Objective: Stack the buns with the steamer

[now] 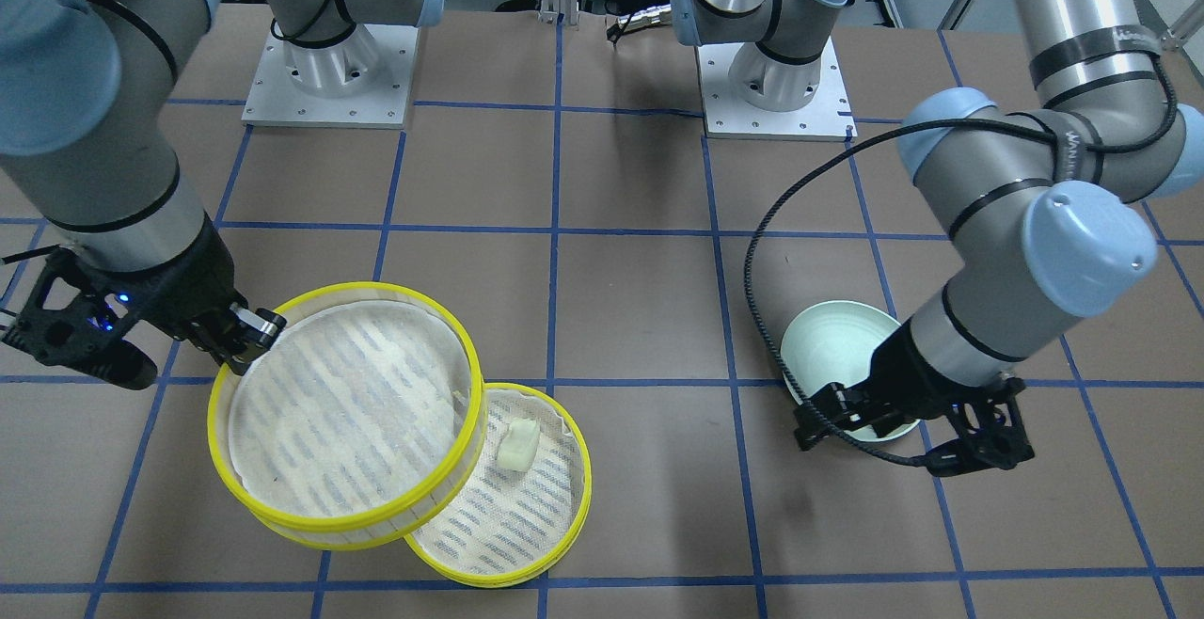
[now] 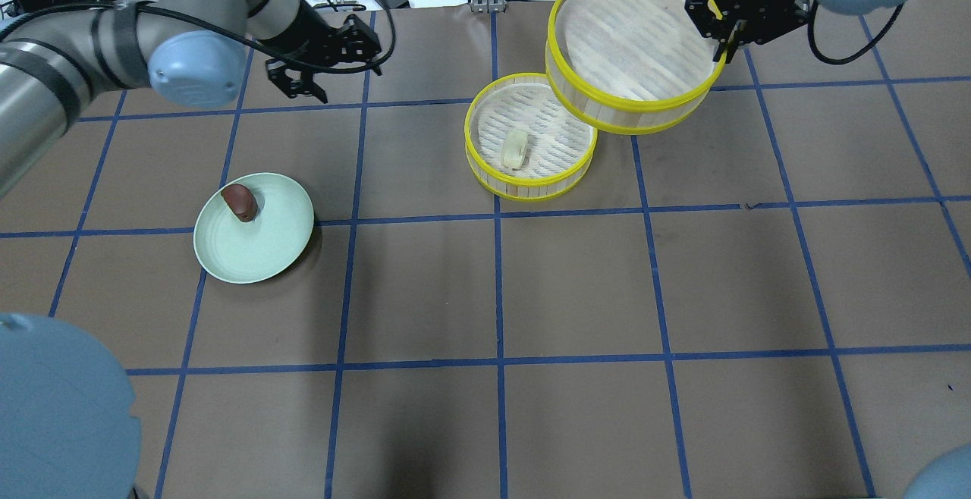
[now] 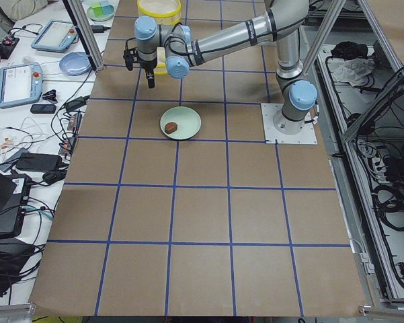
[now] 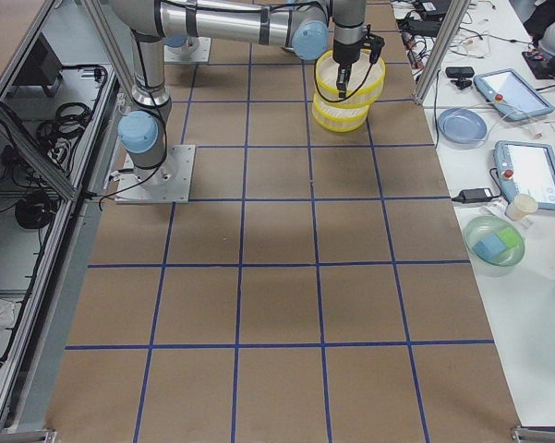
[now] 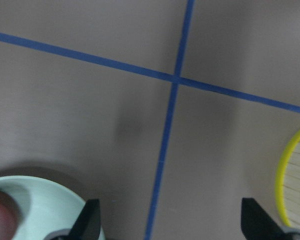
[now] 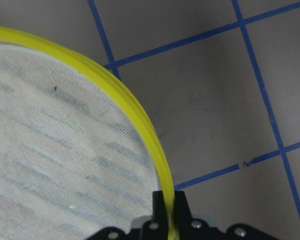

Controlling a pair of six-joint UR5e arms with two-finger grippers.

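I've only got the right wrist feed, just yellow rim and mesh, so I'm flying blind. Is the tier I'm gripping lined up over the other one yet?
Observer: Not yet. The taller tier in the right tool overlaps only one edge of the shallow tier.
Operator: Is there a bun in the lower one?
Observer: Yes, the cream bun lies on its mesh, not covered by the taller tier.
Operator: And the other bun?
Observer: The brown bun sits on the green plate, near the open left tool.
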